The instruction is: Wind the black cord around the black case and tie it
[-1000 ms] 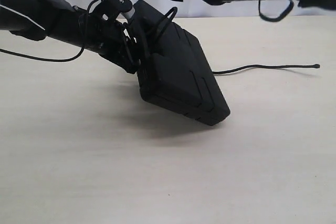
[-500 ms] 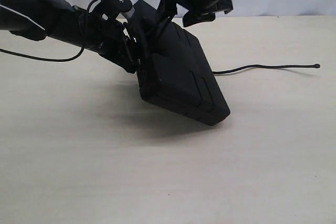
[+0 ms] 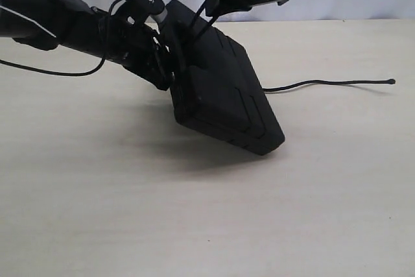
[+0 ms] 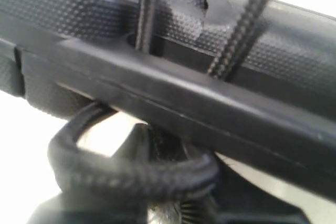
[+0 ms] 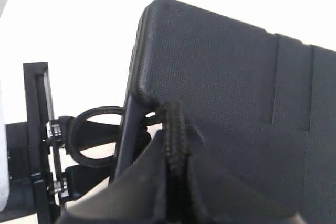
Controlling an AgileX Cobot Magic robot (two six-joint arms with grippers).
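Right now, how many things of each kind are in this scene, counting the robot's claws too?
black case: 1
black cord: 1
grippers: 2, left gripper and right gripper
Total: 4

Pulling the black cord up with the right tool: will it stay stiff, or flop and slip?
Likely floppy: the black cord lies wavy on the table and curls into a loop by the black case. Its braided surface should give the right tool, shut on it, some bite. Its strands look taut, so pulling may tug the case.
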